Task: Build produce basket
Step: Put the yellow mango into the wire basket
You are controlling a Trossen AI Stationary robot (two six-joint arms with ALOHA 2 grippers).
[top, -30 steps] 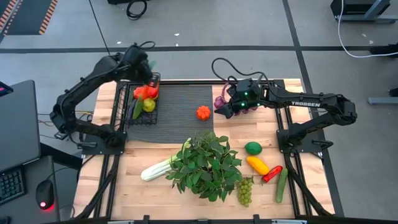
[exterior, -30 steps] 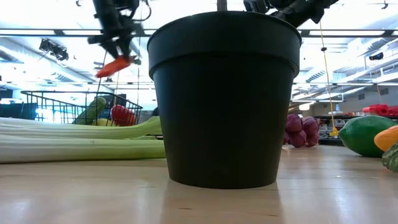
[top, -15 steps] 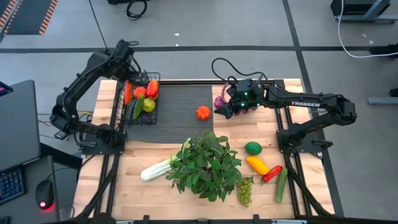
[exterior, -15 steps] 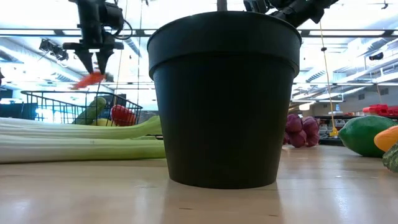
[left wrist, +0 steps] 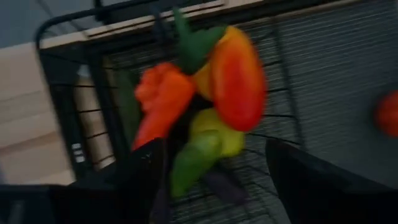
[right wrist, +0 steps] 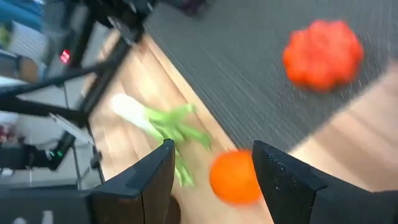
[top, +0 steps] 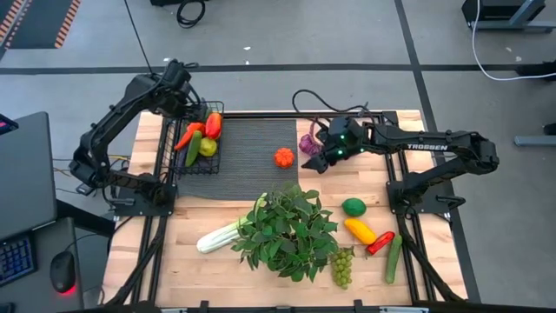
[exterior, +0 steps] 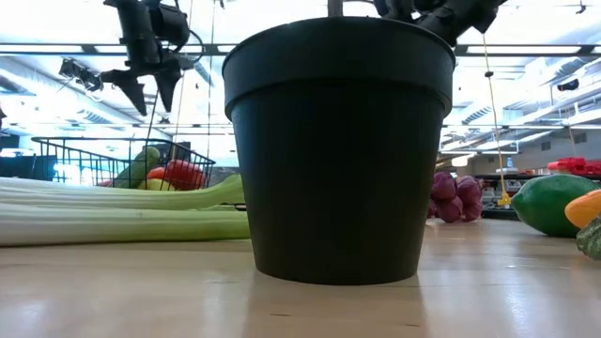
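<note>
The black wire basket (top: 198, 171) stands on the ribbed mat at the far left. It holds an orange-red pepper (left wrist: 158, 106), a red-and-yellow pepper (left wrist: 239, 81), a cucumber (top: 193, 150) and a yellow-green fruit (left wrist: 227, 134). My left gripper (exterior: 150, 101) hangs open above the basket's far-left corner with nothing between its fingers. My right gripper (top: 320, 162) hovers by the mat's right edge with a small orange (right wrist: 235, 177) on the table beyond its fingers. The plant's leaves hide this orange in the high view. My right gripper has nothing between its two fingers. The fingers slant down toward the table's near-left. The hand stands well above the table.
A ridged orange fruit (top: 283, 157) lies on the mat and purple bulbs (top: 308, 142) lie beside it. The big potted plant (top: 287, 230) fills the near middle, with celery (top: 217, 236) to its left. A lime (top: 353, 207), peppers, a cucumber and grapes (top: 342, 265) lie near right.
My left gripper has moved toward the table's left edge and a little down over the basket. It has opened and let go of the orange-red pepper. The pepper has dropped into the basket and now lies tilted by its left wall.
</note>
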